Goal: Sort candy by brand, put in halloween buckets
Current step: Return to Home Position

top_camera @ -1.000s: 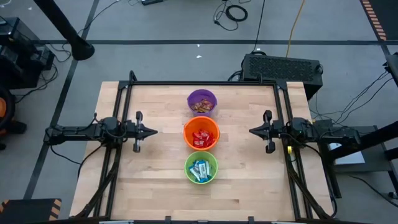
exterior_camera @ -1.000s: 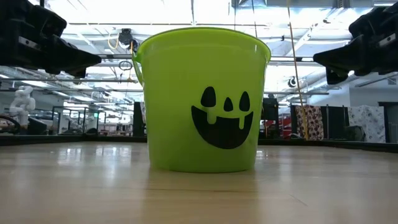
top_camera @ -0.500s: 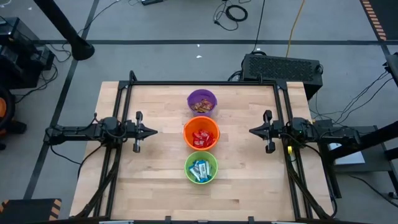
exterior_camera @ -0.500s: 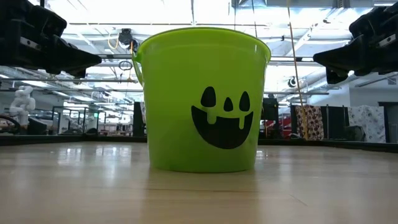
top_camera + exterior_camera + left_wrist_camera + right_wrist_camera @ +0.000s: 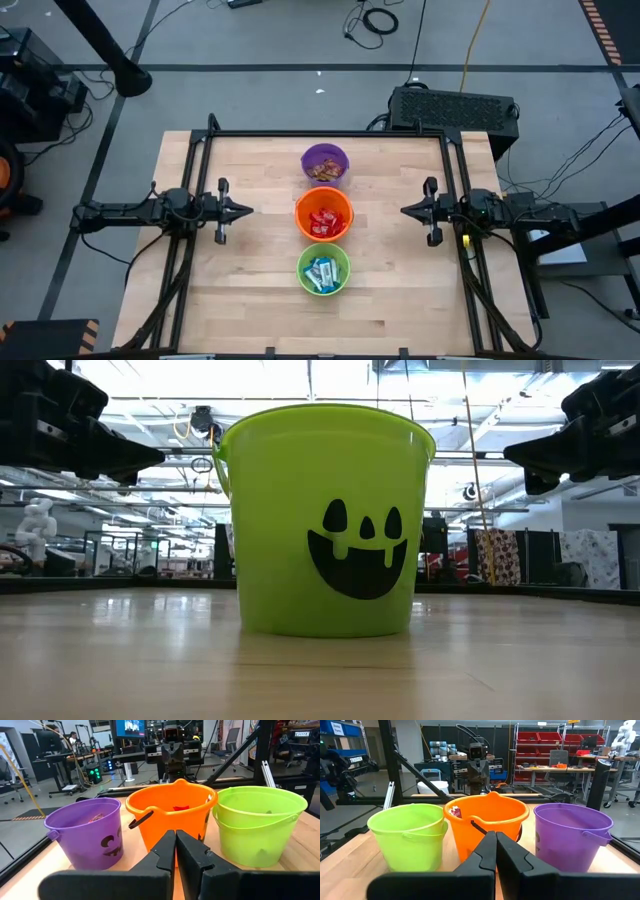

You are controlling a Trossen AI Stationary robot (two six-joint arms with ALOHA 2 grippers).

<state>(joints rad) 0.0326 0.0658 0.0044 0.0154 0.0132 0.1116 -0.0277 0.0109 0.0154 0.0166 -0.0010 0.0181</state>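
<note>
Three small buckets stand upright in a row down the table's middle. The purple bucket (image 5: 325, 163) sits farthest and holds brown and orange candy (image 5: 324, 171). The orange bucket (image 5: 324, 215) in the middle holds red candy (image 5: 323, 223). The light green bucket (image 5: 323, 270) is nearest, with blue-and-white candy (image 5: 322, 273) inside. My left gripper (image 5: 248, 211) hovers left of the orange bucket, shut and empty. My right gripper (image 5: 404, 211) hovers right of it, shut and empty as well. Both point at the orange bucket (image 5: 172, 815), (image 5: 487, 820).
A black frame (image 5: 325, 135) runs along the table's far edge and down both sides beside the arms. Bare wood (image 5: 250, 300) lies left and right of the bucket row and along the near edge. In the low view the green bucket (image 5: 325, 520) fills the middle.
</note>
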